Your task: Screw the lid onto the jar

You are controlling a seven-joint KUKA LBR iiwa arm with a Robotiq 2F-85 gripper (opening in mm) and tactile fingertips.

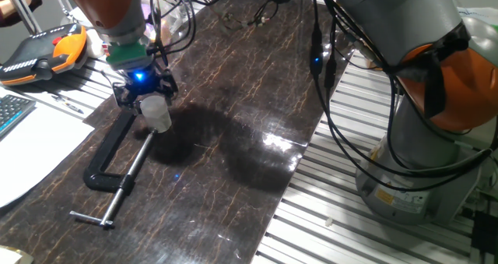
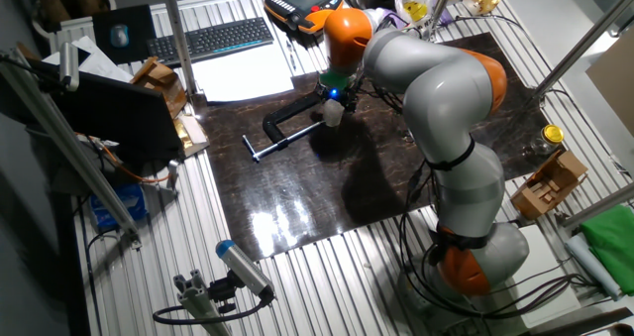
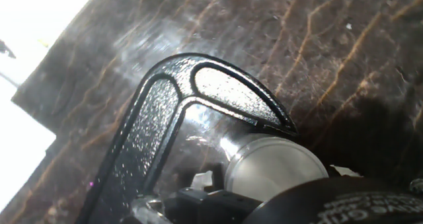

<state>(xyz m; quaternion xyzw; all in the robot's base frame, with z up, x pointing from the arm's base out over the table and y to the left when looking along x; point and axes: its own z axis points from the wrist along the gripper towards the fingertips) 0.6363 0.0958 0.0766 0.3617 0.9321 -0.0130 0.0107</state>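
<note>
The jar [image 1: 158,117] is a small translucent whitish cylinder standing at the open end of a black C-clamp [image 1: 107,156], by the tip of its screw. My gripper [image 1: 145,93] sits directly on top of it with a blue light glowing, fingers open around the whitish lid [image 1: 152,102] on the jar's mouth. From the other fixed view the gripper [image 2: 334,100] covers little of the jar [image 2: 332,116]. The hand view shows a round grey-white cap face [image 3: 277,168] right beside a black finger [image 3: 337,204], under the clamp's curved frame [image 3: 165,112].
The clamp's screw and T-handle [image 1: 101,217] stretch toward the front left of the dark mat. White paper [image 1: 27,151] and a keyboard [image 2: 213,39] lie to the left, with an orange-black pendant [image 1: 47,50] behind them. Cables [image 1: 327,69] hang across the mat's right part.
</note>
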